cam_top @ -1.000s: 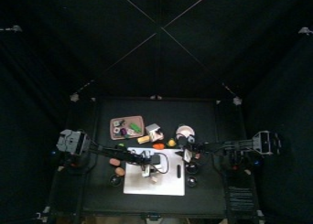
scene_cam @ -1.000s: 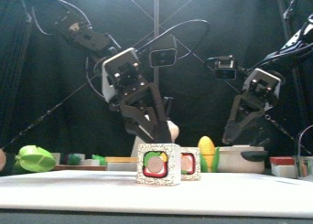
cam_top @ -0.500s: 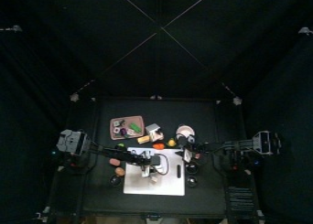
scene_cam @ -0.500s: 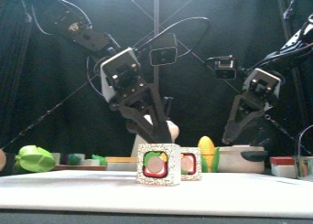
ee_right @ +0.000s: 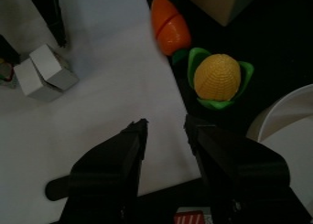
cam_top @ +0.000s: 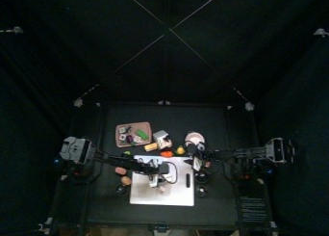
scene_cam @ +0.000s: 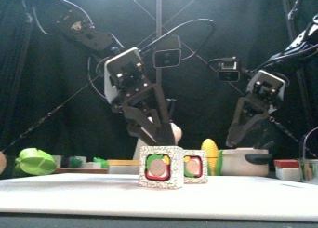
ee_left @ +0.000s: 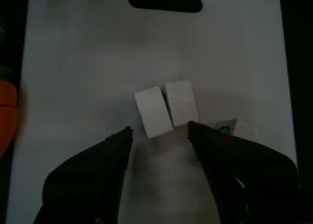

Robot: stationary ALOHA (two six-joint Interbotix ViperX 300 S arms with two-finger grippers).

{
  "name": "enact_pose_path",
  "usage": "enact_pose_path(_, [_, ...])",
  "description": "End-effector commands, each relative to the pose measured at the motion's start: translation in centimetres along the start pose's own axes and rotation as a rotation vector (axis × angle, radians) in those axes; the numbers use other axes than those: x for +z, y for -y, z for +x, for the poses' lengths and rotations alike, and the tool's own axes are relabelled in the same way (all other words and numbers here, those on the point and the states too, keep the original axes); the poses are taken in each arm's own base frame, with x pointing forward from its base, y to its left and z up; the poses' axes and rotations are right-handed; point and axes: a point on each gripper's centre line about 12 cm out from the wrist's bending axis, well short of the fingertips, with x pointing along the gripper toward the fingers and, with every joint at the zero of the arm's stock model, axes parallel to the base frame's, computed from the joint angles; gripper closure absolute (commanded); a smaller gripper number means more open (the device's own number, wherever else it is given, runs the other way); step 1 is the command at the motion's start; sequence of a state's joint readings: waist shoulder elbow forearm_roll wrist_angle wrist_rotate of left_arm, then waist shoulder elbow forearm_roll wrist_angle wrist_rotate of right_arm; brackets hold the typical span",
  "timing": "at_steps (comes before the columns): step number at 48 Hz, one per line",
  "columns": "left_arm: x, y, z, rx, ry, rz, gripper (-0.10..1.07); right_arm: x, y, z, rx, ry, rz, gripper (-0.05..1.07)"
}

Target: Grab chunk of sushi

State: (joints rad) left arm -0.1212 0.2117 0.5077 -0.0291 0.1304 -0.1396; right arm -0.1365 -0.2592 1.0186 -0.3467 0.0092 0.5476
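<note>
Top view: some items on table [cam_top: 103,187] too small to identify. Left wrist view: orange object [ee_left: 5,109] beside jaws cut off by frame edge; small piece [ee_left: 244,127] partly hidden behind one jaw. Right wrist view: white dish [ee_right: 288,127] cut by frame edge beyond jaws.

We see tall black curtains [cam_top: 164,47] closing the pen on every side, their folds dim in the front view. Thin pale cords [cam_top: 164,30] cross overhead in an X. In the middle stands a small square black table [cam_top: 110,206], its front edge [scene_cam: 159,196] dark.
</note>
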Motion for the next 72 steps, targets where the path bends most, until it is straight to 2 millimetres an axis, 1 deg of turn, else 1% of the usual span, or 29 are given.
enact_pose_path(1, [1.8,0.4,-0.8,-0.017,0.053,-0.038,0.09,1.2,-0.3,-0.3,0.01,0.037,-0.001,0.25])
enact_pose_path(12, [2.2,0.6,-0.8,-0.021,0.06,-0.047,-0.02,1.2,-0.3,-0.2,0.009,0.035,-0.001,0.25])
enact_pose_path(16, [2.3,0.7,-0.7,-0.023,0.063,-0.048,-0.04,1.2,-0.3,-0.2,0.009,0.034,-0.001,0.25])
enact_pose_path(20, [2.4,0.7,-0.5,-0.023,0.065,-0.052,-0.04,1.3,-0.4,-0.2,0.011,0.037,-0.004,0.25])
enact_pose_path(32, [2.1,0.6,1.3,-0.015,0.033,-0.033,-0.04,1.2,-0.3,-0.2,0.009,0.034,-0.002,0.25])
enact_pose_path(42, [2.0,0.4,1.5,-0.002,0.009,0.01,-0.03,1.2,-0.3,-0.2,0.009,0.035,-0.001,0.25])
enact_pose_path(48, [1.7,0.3,1.8,0.0,0.0,0.013,0.03,1.2,-0.3,-0.2,0.009,0.035,-0.001,0.25])
enact_pose_path(56, [1.8,0.4,1.7,0.0,0.001,0.016,0.18,1.2,-0.3,-0.2,0.009,0.035,-0.001,0.25])
enact_pose_path(59, [2.0,0.4,1.6,0.0,0.005,0.018,0.21,1.2,-0.4,-0.2,0.011,0.035,-0.002,0.25])
enact_pose_path(66, [2.5,0.5,0.7,-0.001,0.008,0.018,0.23,1.2,-0.3,-0.2,0.01,0.034,-0.004,0.25])
enact_pose_path(72, [3.0,0.7,-0.6,-0.003,0.007,0.025,0.23,1.2,-0.3,-0.2,0.009,0.034,-0.002,0.25])
